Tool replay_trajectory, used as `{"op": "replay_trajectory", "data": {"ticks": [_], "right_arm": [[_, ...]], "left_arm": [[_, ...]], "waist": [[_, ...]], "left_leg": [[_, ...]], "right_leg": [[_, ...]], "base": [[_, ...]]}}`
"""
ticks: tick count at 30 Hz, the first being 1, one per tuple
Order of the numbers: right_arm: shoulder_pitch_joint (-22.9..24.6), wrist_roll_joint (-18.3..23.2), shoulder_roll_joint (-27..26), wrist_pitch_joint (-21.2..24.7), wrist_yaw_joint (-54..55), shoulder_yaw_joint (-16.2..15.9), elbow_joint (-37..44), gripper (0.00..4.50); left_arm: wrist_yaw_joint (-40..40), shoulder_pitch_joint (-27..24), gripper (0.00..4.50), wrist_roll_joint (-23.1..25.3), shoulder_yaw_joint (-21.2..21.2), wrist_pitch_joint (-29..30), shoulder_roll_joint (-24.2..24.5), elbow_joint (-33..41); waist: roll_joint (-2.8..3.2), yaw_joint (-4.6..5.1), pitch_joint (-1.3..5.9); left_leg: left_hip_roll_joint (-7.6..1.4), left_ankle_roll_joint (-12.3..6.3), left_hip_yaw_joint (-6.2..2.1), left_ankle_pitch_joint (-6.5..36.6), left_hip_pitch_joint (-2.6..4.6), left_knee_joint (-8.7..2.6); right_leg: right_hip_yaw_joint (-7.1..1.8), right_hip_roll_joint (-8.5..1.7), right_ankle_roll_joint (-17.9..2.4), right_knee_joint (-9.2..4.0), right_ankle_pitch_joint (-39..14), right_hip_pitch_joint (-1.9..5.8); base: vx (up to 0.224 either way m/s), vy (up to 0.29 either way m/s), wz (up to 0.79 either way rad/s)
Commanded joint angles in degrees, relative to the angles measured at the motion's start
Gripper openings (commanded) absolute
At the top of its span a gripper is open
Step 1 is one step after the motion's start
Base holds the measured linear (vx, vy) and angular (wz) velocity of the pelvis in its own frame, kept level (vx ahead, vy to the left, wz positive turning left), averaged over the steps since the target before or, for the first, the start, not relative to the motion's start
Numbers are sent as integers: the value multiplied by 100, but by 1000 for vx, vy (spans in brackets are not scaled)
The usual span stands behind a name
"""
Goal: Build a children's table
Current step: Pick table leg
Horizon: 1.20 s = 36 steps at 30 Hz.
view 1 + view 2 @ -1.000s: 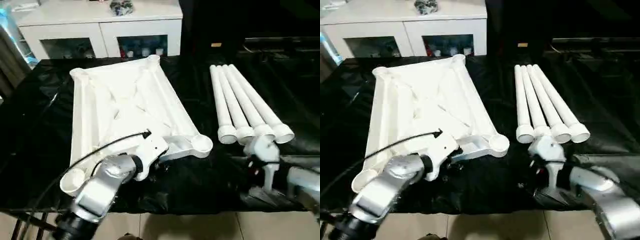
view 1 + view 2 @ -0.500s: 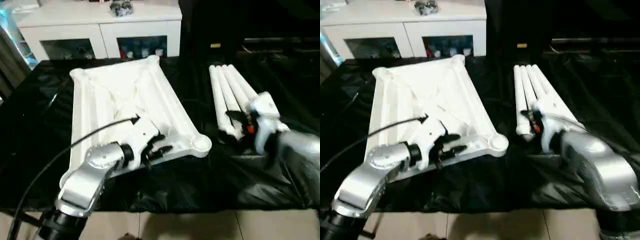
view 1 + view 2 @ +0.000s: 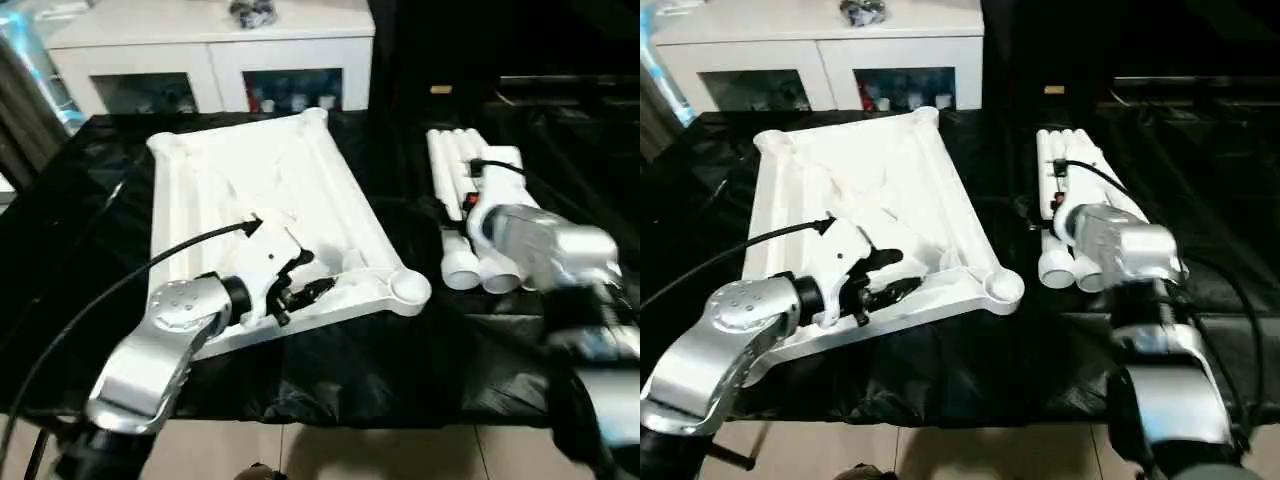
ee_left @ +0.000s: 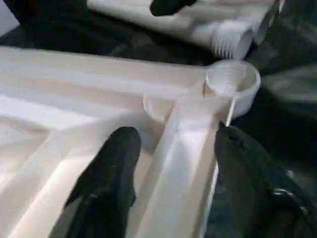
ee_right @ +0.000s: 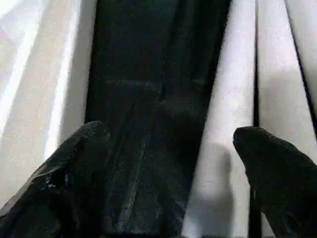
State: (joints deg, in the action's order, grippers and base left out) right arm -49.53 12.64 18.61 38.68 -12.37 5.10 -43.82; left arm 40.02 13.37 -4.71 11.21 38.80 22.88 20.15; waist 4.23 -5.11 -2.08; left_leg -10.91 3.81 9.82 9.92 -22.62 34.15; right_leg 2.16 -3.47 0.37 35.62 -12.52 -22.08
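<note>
Left wrist: tabletop (image 4: 74, 99) rib between fingers (image 4: 114, 168)

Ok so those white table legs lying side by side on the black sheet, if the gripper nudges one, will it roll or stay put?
The table legs are round tubes, so a sideways nudge would probably roll one. Packed against each other, they may shift together. They look like hollow plastic, so likely light and stiff. The crinkled black sheet might slow a roll somewhat.

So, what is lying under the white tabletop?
A black sheet covers the surface under the tabletop and the legs. What the sheet hides cannot be seen.
</note>
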Motion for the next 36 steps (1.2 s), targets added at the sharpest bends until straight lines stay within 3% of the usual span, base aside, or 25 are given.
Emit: {"op": "replay_trajectory", "data": {"ticks": [1,4,6,10,18,27,31,36], "right_arm": [[-190,-112,-9,-169,118,-7,-339,450],[-502,-336,-13,-592,354,-30,-1047,450],[-640,-364,-21,-780,379,-4,-1331,450],[-897,-440,-56,-1084,386,17,-1911,450],[-1092,-405,-82,-1110,242,153,-2429,450],[-1252,-495,-53,-1125,66,153,-2886,450],[-1396,-157,-31,-812,152,598,-3081,450],[-1482,-164,7,-669,180,646,-3180,450]], "left_arm": [[71,-44,301,-39,-123,136,96,188],[137,-147,301,-174,-192,322,256,434],[152,-182,301,-216,-217,387,318,527],[132,-229,301,-283,-243,487,431,639],[186,-235,301,-351,-169,631,537,765],[173,-262,301,-496,-102,831,594,971],[143,-238,301,-542,-73,855,625,964],[128,-190,301,-573,-60,874,635,926]], "waist": [[-84,-16,359],[-122,-22,279],[-130,-20,271],[-146,1,257],[-168,-20,310],[-177,-13,254],[-195,-15,260],[-196,-20,260]], "left_leg": [[-142,-149,-32,455,121,-299],[-153,-25,-25,803,125,-333],[-152,40,-29,940,135,-340],[-139,68,-31,955,116,-336],[-121,-277,-19,242,48,-251],[-146,-183,-12,643,67,-285],[-142,-196,-16,591,64,-283],[-137,-235,-7,501,57,-273]], "right_leg": [[-153,-347,-1443,-308,114,227],[-162,-353,-1365,-337,-384,175],[-166,-357,-1329,-337,-515,165],[-167,-344,-1337,-313,-333,175],[-151,-313,-1523,-207,689,195],[-154,-327,-1525,-253,73,168],[-157,-323,-1510,-238,157,181],[-149,-319,-1538,-234,227,167]], "base": [[0,0,0],[0,0,0],[0,0,0],[0,0,0],[0,0,0],[0,0,0],[0,0,0],[0,0,0]]}}
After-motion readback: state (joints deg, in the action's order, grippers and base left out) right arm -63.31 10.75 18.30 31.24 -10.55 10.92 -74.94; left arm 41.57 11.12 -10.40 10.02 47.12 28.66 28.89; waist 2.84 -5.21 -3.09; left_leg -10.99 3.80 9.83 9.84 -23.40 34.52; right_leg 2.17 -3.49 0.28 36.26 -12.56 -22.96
